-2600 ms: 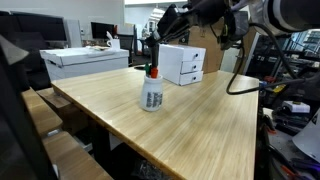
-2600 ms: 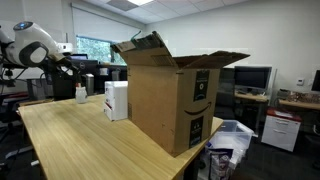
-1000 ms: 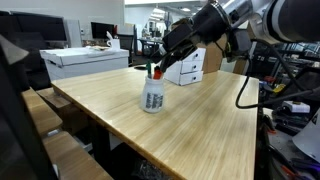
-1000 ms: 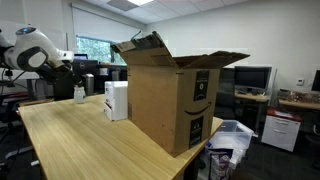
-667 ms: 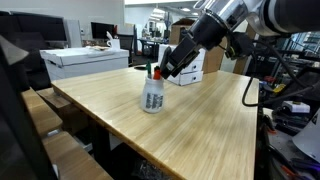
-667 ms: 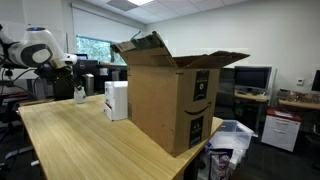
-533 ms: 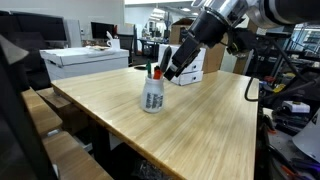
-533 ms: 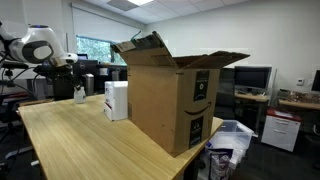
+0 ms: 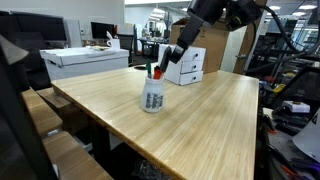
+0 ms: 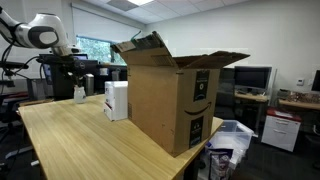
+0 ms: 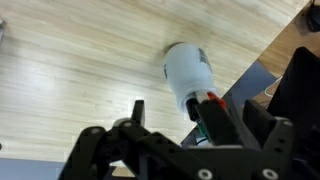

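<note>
The gripper (image 9: 163, 64) hangs just above the cup (image 9: 152, 95) on the table (image 9: 200, 115), fingers spread apart. The cup looks light, stiff and tippy; its rim suits gripping.

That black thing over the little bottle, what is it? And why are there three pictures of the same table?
It is a robot arm, and at its end sits the gripper, a claw with two fingers for grabbing. Right now the claw is open and holds nothing. It hangs just above the bottle, a small white one with a red tip and a green one at its top.

Two pictures come from cameras standing in the room, looking from different sides. The third comes from a camera on the robot's wrist, so you look down past the claw at the bottle.

On the wooden table the bottle stands upright. Farther back are a white box and a big open cardboard box.
</note>
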Available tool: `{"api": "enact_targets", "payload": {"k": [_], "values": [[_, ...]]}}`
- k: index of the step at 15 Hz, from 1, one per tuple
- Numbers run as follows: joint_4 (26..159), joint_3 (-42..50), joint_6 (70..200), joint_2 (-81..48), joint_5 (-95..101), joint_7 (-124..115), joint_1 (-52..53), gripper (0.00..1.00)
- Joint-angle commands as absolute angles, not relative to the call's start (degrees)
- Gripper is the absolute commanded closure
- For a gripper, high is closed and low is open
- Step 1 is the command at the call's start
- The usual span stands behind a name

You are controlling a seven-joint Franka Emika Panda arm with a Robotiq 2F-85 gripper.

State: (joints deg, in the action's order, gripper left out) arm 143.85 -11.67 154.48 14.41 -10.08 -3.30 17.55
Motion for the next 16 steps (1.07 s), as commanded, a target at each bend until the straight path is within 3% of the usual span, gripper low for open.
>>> {"api": "enact_targets", "payload": {"k": [1,4,11,16], "values": [[142.6,-9.1,152.8,16.0,-9.8,1.8,16.1,0.0],[141.9,-5.7,150.1,17.5,-11.5,6.9,15.8,0.0],[138.1,-5.2,134.8,20.7,6.5,13.4,9.2,0.0],[133.3,-9.0,121.4,21.6,17.4,-3.9,3.4,0.0]]}}
